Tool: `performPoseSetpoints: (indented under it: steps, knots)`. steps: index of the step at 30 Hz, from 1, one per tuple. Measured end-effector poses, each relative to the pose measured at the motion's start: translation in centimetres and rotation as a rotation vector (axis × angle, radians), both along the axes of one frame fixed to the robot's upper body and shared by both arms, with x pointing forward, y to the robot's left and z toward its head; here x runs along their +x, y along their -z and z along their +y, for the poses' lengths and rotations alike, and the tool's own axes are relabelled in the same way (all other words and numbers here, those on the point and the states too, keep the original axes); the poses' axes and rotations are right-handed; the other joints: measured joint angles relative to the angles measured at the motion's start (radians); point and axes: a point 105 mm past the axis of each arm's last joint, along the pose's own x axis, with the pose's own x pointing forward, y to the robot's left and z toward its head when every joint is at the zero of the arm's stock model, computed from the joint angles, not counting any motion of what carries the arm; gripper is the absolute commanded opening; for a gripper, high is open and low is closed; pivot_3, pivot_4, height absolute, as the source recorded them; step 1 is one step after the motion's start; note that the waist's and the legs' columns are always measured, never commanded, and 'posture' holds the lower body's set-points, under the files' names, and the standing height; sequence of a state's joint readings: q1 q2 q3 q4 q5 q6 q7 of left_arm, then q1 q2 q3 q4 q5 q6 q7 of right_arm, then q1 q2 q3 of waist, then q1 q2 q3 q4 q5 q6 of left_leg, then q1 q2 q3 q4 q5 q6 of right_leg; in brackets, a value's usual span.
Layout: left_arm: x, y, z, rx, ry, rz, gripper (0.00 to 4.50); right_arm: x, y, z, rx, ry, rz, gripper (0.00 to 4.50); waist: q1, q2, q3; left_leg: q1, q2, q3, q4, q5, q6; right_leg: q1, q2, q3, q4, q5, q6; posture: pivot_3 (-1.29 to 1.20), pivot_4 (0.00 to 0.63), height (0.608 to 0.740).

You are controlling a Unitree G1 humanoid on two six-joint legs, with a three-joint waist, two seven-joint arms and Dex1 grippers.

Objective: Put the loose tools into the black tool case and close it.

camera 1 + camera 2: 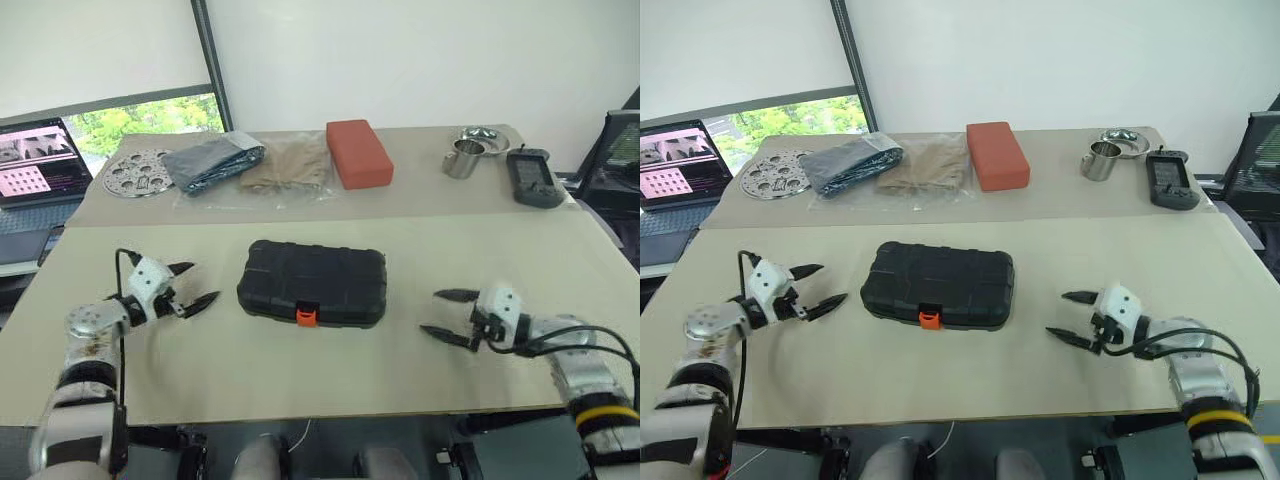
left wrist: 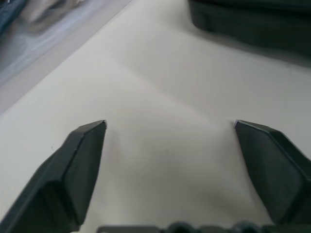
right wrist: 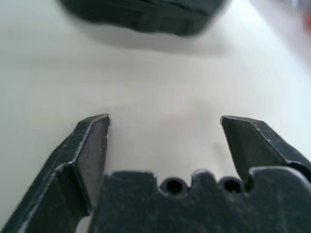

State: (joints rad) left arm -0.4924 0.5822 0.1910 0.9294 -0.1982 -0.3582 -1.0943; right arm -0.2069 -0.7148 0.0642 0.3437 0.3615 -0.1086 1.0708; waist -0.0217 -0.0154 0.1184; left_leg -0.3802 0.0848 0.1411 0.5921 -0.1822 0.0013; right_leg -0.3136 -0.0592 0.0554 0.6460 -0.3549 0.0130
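The black tool case (image 1: 312, 283) lies shut in the middle of the near table, its small orange latch (image 1: 307, 316) facing me. The loose tools are out of view. To the left of the case, my left gripper (image 1: 200, 283) hovers just over the tabletop, open, its fingers pointing toward the case with nothing between them. My right gripper (image 1: 432, 312) sits to the right of the case, also open and empty, pointing at it. The left wrist view shows the case (image 2: 252, 24) beyond the spread fingers (image 2: 77, 165). In the right wrist view the case (image 3: 146, 12) lies ahead of the right gripper (image 3: 165, 119).
On the far table stand a red-orange block (image 1: 358, 153), a metal cup (image 1: 461, 159) beside a steel bowl (image 1: 484, 137), a black handheld device (image 1: 533, 177), bagged cloths (image 1: 213, 162) and a perforated metal disc (image 1: 138, 173). A laptop (image 1: 35, 160) sits far left.
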Motion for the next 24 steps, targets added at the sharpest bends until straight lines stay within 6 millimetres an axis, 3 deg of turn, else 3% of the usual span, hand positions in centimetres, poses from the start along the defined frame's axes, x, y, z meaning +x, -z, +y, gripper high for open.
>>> performPoseSetpoints:
  steps: [3, 8, 16, 18, 21, 24]
  knots:
    - [0.3, -0.4, -2.5, -0.145, -0.005, 0.047, 4.46, -0.3, -0.7, 3.0, 0.143, 0.014, 0.1, 4.21, -0.001, 0.002, 0.001, -0.01, 0.0, -0.001, 0.0, 0.004, -0.004, -0.01, 0.011, 0.0, 0.001, 0.0, 0.0, 0.0, 0.15, 0.74]
    - [0.5, -3.2, -3.8, -0.266, -0.081, 0.053, 4.46, 0.0, -2.1, 4.5, 0.238, 0.109, 0.174, 4.21, 0.008, 0.002, 0.001, -0.008, 0.0, -0.002, -0.001, 0.005, -0.005, -0.008, 0.016, 0.003, -0.002, 0.0, 0.0, 0.0, 0.15, 0.74]
    - [-1.3, -2.1, -5.2, -0.228, -0.089, 0.094, 4.46, -1.1, -1.8, 6.3, 0.147, 0.039, 0.171, 4.21, 0.012, 0.002, 0.001, -0.008, -0.001, -0.001, 0.0, 0.004, -0.004, -0.006, 0.015, 0.004, -0.006, 0.0, 0.0, 0.0, 0.15, 0.74]
    - [-1.5, -2.0, -5.5, -0.225, -0.096, 0.089, 4.46, -0.3, -1.8, 6.5, 0.147, 0.06, 0.154, 4.21, 0.01, 0.002, 0.001, -0.008, -0.001, -0.001, 0.0, 0.004, -0.004, -0.006, 0.016, 0.004, -0.006, 0.0, 0.0, 0.0, 0.15, 0.74]
    - [-1.8, -1.9, -6.8, -0.209, -0.069, 0.087, 4.46, 2.7, -1.9, 6.4, 0.155, 0.173, 0.107, 4.21, 0.007, 0.002, 0.001, -0.007, -0.001, -0.001, 0.0, 0.005, -0.005, -0.006, 0.016, 0.004, -0.005, 0.0, 0.0, 0.0, 0.15, 0.74]
    - [-2.2, -1.9, -9.6, -0.204, 0.015, 0.086, 4.46, 5.8, -2.6, 4.7, 0.119, 0.316, 0.011, 4.21, 0.012, 0.002, 0.001, -0.008, -0.002, -0.001, 0.0, 0.006, -0.005, -0.006, 0.015, 0.004, -0.006, 0.001, 0.0, 0.0, 0.15, 0.74]
